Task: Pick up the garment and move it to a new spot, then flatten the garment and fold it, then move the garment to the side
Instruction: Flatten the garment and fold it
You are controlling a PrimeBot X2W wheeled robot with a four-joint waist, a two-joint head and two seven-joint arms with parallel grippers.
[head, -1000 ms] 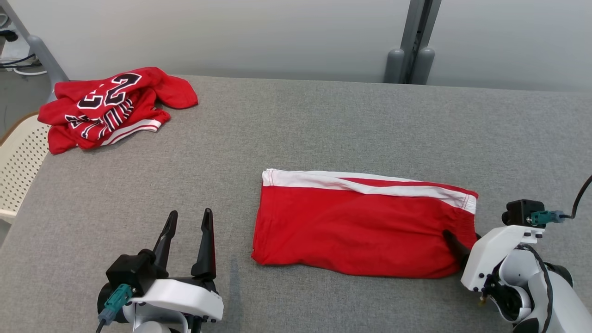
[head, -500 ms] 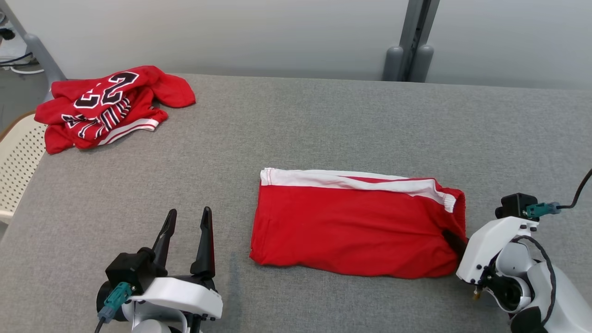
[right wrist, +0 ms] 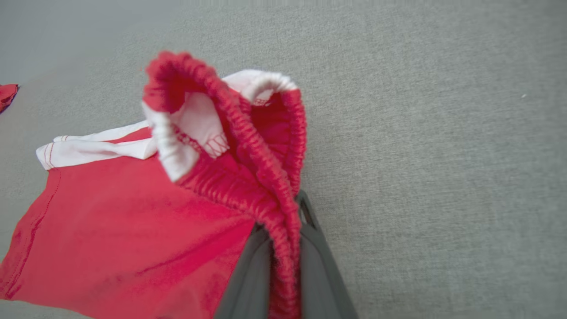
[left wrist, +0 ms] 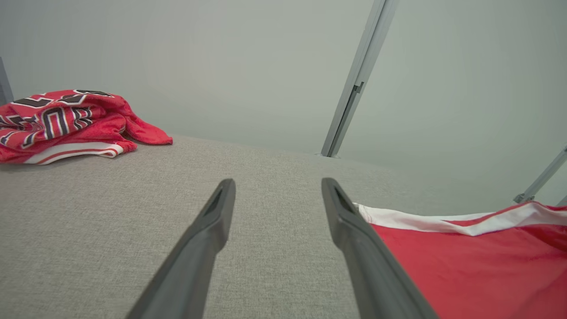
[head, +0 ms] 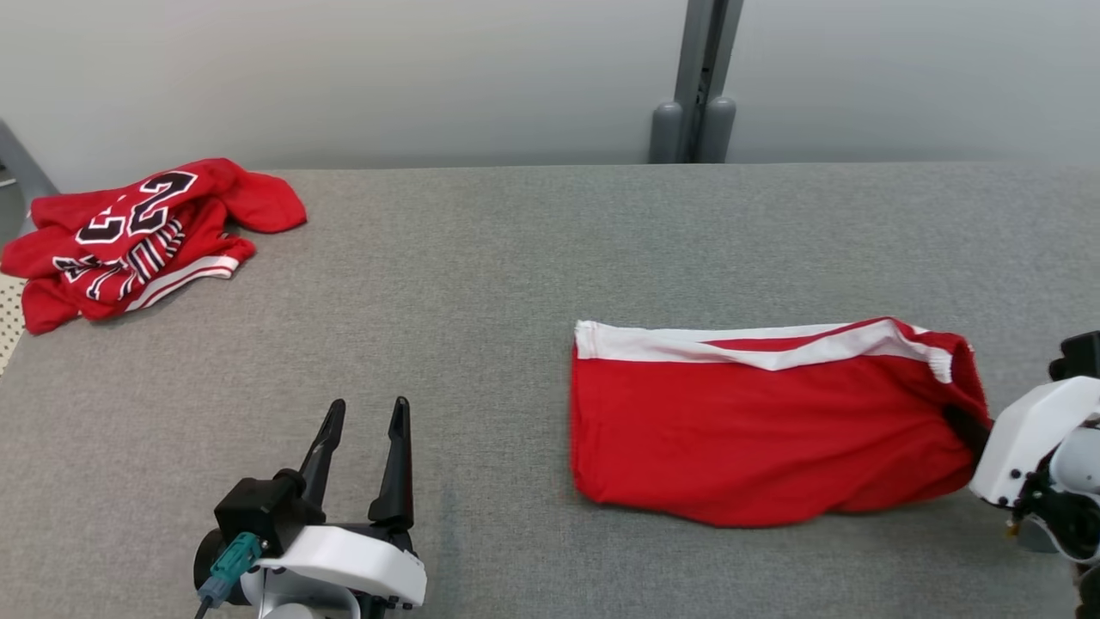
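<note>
The garment [head: 756,447] is a pair of red shorts with a white side stripe, lying folded on the grey table right of centre. My right gripper [head: 967,425] is shut on its elastic waistband at the right end, and that end is raised off the cloth. In the right wrist view the bunched waistband [right wrist: 261,177] stands pinched in the right gripper [right wrist: 283,221], with the rest of the garment [right wrist: 110,230] trailing down to the left. My left gripper [head: 368,404] is open at the lower left, apart from the garment [left wrist: 465,266]. Nothing is in the left gripper [left wrist: 278,184].
A crumpled red jersey [head: 129,236] with black-and-white numbers lies at the table's far left corner, also seen as the jersey [left wrist: 57,124] in the left wrist view. The grey cloth table [head: 516,258] stretches between them. A grey post [head: 700,86] stands behind the far edge.
My right gripper has shut on the waistband, lifted that end and drawn the garment to the right, away from the jersey. The head camera has turned. The left gripper stays open.
</note>
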